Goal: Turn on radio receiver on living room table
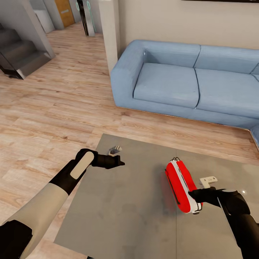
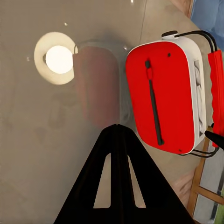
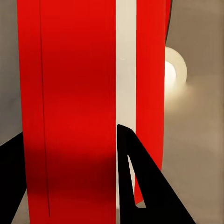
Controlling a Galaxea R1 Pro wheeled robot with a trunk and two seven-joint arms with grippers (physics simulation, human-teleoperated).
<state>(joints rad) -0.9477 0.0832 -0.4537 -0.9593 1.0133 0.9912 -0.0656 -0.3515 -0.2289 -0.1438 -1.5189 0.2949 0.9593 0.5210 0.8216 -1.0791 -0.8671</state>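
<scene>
The red radio receiver (image 1: 181,187) with white stripes lies on the glossy grey table (image 1: 126,212), right of the middle. My right gripper (image 1: 193,194) is at its near end, touching or almost touching it. In the right wrist view the radio (image 3: 74,84) is very close, and the open right gripper (image 3: 70,135) has one finger (image 3: 133,177) lying over its white stripe. My left gripper (image 1: 118,162) hovers shut over the table's left part, well apart from the radio. The left wrist view shows the shut left gripper (image 2: 118,129) pointing toward the radio (image 2: 163,93) and its black strap.
A blue sofa (image 1: 180,79) stands beyond the table across a strip of wood floor (image 1: 54,108). Stairs (image 1: 21,54) and a white pillar (image 1: 109,32) are at the far left. Two small white shapes (image 1: 208,180) show on the table top, and a ceiling lamp's reflection (image 2: 58,58) shines there.
</scene>
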